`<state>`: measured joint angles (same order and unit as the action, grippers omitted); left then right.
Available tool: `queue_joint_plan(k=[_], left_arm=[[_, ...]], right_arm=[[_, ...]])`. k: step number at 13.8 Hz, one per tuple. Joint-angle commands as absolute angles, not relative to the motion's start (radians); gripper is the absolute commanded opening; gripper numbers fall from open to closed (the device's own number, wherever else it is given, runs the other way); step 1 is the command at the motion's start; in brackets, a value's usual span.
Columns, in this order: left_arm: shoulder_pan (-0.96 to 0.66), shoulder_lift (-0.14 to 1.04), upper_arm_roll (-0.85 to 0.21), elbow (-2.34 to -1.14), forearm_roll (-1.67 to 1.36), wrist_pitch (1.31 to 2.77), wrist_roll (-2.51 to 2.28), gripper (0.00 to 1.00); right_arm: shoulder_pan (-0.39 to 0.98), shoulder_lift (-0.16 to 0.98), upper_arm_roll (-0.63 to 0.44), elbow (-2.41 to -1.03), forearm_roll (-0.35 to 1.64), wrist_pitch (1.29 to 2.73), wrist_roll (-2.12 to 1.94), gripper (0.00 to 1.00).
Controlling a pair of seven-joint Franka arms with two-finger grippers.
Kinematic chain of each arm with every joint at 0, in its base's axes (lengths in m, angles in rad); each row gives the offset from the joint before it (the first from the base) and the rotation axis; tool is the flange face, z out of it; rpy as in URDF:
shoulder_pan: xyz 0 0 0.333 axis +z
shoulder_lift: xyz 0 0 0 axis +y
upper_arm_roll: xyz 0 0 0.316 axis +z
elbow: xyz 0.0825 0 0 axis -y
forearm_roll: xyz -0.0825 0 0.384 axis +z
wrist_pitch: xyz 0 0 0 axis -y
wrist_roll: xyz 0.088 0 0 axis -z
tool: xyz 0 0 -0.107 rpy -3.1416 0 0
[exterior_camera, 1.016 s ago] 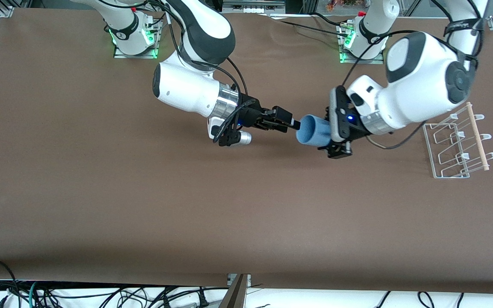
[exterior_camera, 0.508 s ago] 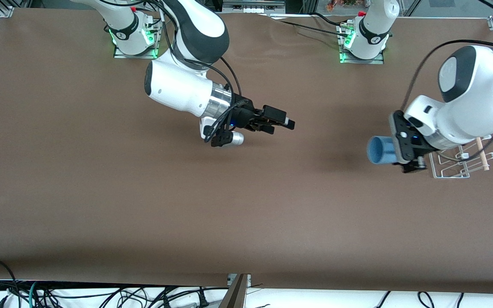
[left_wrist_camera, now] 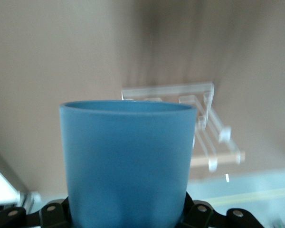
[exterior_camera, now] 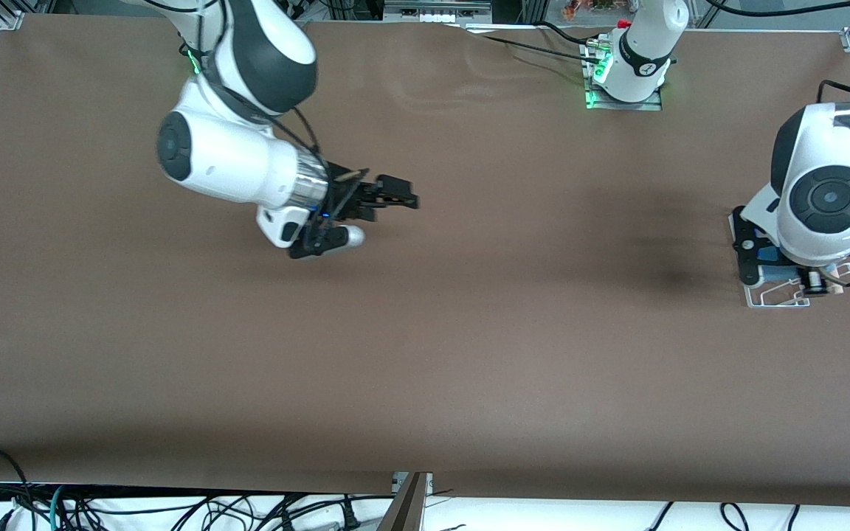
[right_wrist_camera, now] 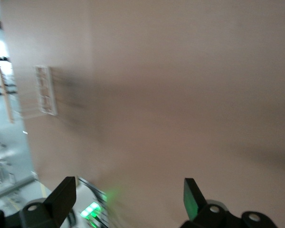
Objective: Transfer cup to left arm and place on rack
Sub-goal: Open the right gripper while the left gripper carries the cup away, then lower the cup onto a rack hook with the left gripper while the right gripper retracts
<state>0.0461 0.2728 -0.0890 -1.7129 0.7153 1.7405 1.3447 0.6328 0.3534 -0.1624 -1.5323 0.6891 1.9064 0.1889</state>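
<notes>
The light-blue cup (left_wrist_camera: pixel 128 161) is held in my left gripper (exterior_camera: pixel 755 257), which is shut on it. In the front view only a sliver of the cup (exterior_camera: pixel 770 255) shows under the left arm's wrist, right over the white wire rack (exterior_camera: pixel 773 299). In the left wrist view the rack (left_wrist_camera: pixel 206 118) with its pale wooden rod lies just past the cup's rim. I cannot tell whether the cup touches the rack. My right gripper (exterior_camera: pixel 398 196) is open and empty above the table, toward the right arm's end. Its fingers (right_wrist_camera: pixel 61 195) stand wide apart.
The rack stands at the left arm's end of the brown table (exterior_camera: pixel 469 332). The arm bases (exterior_camera: pixel 628 66) with green lights sit along the table's edge farthest from the front camera. Cables (exterior_camera: pixel 174 509) hang below the edge nearest it.
The left arm carried the cup from the table's middle to over the rack. The right gripper drew away from the cup and back toward its own end.
</notes>
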Motion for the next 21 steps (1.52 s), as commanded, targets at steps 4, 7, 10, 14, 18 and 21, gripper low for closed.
queue_joint_plan(k=[4,7,10,14,18,21], left_arm=[[0.041,0.255,-0.100,-1.959,1.217,1.683,1.212,0.00],[0.041,0.252,-0.100,-2.077,1.420,1.687,1.065,0.00],[0.052,0.252,-0.098,-2.149,1.526,1.692,0.967,0.00],[0.074,0.261,-0.089,-2.175,1.594,1.732,0.931,0.00],[0.087,0.279,-0.089,-2.198,1.649,1.733,0.873,0.00],[0.087,0.293,-0.086,-2.220,1.658,1.735,0.816,0.00]], right_arm=[[0.640,0.241,-0.274,-1.566,0.237,1.720,0.173,1.00],[0.640,0.213,-0.354,-1.563,0.177,1.645,0.074,1.00],[0.640,0.201,-0.495,-1.516,0.161,1.599,-0.075,1.00],[0.513,0.198,-0.494,-1.457,0.160,1.493,-0.112,1.00],[0.248,0.124,-0.199,-1.514,-0.001,1.453,-0.077,1.00],[0.077,0.014,-0.040,-1.699,-0.035,1.621,-0.061,1.00]])
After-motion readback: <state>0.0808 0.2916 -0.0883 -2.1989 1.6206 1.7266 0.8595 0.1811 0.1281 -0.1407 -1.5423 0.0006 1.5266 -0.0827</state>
